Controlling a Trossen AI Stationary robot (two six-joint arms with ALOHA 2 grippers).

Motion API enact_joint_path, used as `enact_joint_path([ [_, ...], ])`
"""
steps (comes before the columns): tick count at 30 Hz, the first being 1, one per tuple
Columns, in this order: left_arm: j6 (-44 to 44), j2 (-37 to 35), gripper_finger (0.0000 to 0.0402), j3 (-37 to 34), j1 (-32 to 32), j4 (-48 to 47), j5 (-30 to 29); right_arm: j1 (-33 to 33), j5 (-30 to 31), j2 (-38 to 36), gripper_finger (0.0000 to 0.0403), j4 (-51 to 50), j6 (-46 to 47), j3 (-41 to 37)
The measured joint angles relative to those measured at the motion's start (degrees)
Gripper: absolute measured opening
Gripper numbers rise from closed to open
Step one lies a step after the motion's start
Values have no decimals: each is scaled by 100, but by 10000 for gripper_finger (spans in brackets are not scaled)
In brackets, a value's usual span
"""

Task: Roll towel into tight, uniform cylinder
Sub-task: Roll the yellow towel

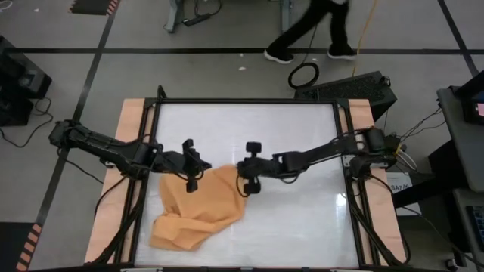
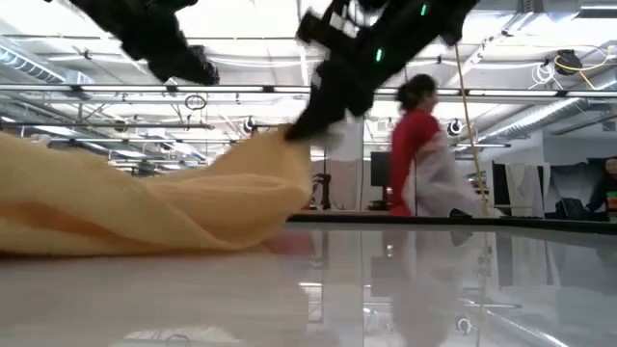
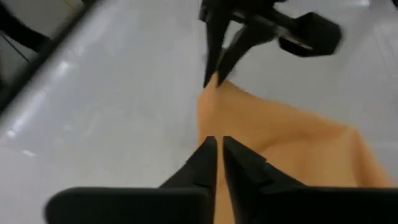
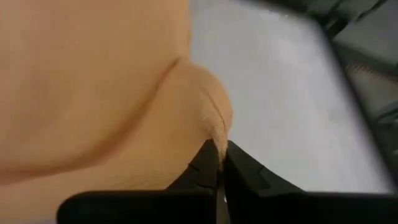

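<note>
The orange-tan towel (image 1: 197, 211) lies crumpled on the white table's near left part. Its far right corner is drawn up into a peak (image 2: 287, 137). My right gripper (image 1: 245, 187) comes in from the table's right and is shut on that peak, as the right wrist view (image 4: 219, 146) also shows. My left gripper (image 1: 190, 183) hangs over the towel's far left edge. Its fingers (image 3: 208, 152) stand only a slit apart with nothing between them. In the low view the left gripper (image 2: 204, 75) is clear above the cloth. My right gripper pinches a small bunched tip of the towel's far right corner (image 4: 216, 132) between its two fingers. The fingers slant downward from the table's right side. That corner is lifted off the table and the cloth slopes down from it (image 2: 222, 178) to the bulk, which lies slack on the table.
A black frame (image 1: 249, 102) borders the white table top (image 1: 302, 227); bare surface lies to the right of and beyond the towel. A person (image 1: 318, 30) walks past the far edge, and a black case (image 1: 355, 87) stands on the floor there.
</note>
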Motion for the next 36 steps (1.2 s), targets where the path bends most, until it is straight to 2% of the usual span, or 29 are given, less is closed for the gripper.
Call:
enact_joint_path([
  [6,810,0,121,0,90,844,-579,-3,150,-1001,3,4,-483,4],
  [12,1575,0,185,0,229,1723,-636,-2,267,-1802,2,59,-952,7],
  [18,1916,36,219,0,395,2383,-569,-7,260,-2307,2,60,-1319,7],
  [25,2119,704,231,2,692,3326,31,-7,239,-2496,2,67,-1505,11],
  [30,2286,1293,231,2,967,4077,141,-7,229,-2500,2,17,-1509,11],
  [33,2365,1518,231,2,1177,4384,666,-7,225,-2500,2,15,-1509,11],
  [36,2317,1677,231,2,1360,4569,1577,-7,221,-2499,2,13,-1530,11],
])
